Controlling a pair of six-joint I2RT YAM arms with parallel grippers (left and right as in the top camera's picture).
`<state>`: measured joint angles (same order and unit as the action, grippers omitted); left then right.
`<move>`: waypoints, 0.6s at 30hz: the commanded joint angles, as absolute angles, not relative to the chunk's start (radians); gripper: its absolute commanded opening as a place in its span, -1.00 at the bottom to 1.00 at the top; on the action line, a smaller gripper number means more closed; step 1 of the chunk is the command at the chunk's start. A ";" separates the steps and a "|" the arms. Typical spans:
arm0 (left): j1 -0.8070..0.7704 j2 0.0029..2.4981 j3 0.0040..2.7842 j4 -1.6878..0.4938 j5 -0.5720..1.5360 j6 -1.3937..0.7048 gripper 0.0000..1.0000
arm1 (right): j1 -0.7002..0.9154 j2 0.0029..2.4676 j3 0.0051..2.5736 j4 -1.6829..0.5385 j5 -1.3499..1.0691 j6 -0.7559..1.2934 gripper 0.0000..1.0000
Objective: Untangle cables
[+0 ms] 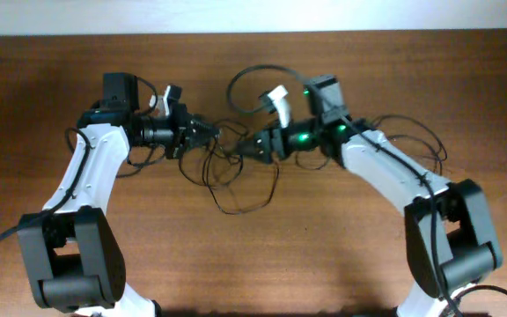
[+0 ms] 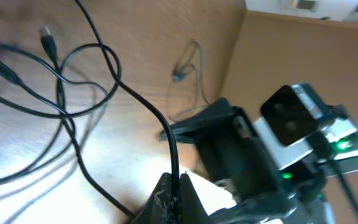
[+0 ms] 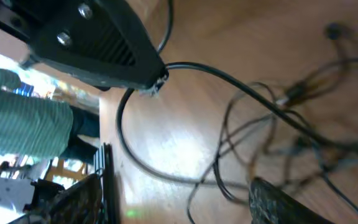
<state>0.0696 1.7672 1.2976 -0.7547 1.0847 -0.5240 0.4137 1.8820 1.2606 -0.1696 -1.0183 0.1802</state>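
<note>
Thin black cables [image 1: 236, 180] lie in a loose tangle on the wooden table between the two arms. My left gripper [image 1: 211, 132] points right and is shut on one cable. In the left wrist view the cable [image 2: 166, 134] rises out of the closed gripper [image 2: 178, 186] and loops away over the table. My right gripper [image 1: 243, 145] points left, close to the left one. In the right wrist view its fingers [image 3: 284, 202] stand wide apart, open, with cable strands [image 3: 219, 155] lying on the table between them and not pinched.
Further cable loops [image 1: 412, 141] lie right of the right arm, and one arcs behind the grippers [image 1: 258, 75]. The table's far edge [image 1: 253, 33] runs along the top. The right gripper [image 2: 253, 149] fills the space just ahead of the left gripper.
</note>
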 commanded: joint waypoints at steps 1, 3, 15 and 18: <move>0.070 1.746 1.303 -0.796 1.209 -0.557 -1.00 | 0.480 1.869 1.270 -0.160 -0.868 0.229 0.51; 0.071 1.746 1.303 -0.795 1.208 -0.557 -1.00 | 0.513 1.869 1.270 -0.137 -0.859 0.229 0.50; 0.070 1.746 1.302 -0.794 0.313 -0.494 0.74 | 0.549 1.869 1.270 -0.099 -0.821 0.271 -0.92; 0.070 1.746 1.302 -0.794 0.292 -0.382 0.86 | 0.542 1.869 1.283 -0.049 -0.758 0.449 -0.92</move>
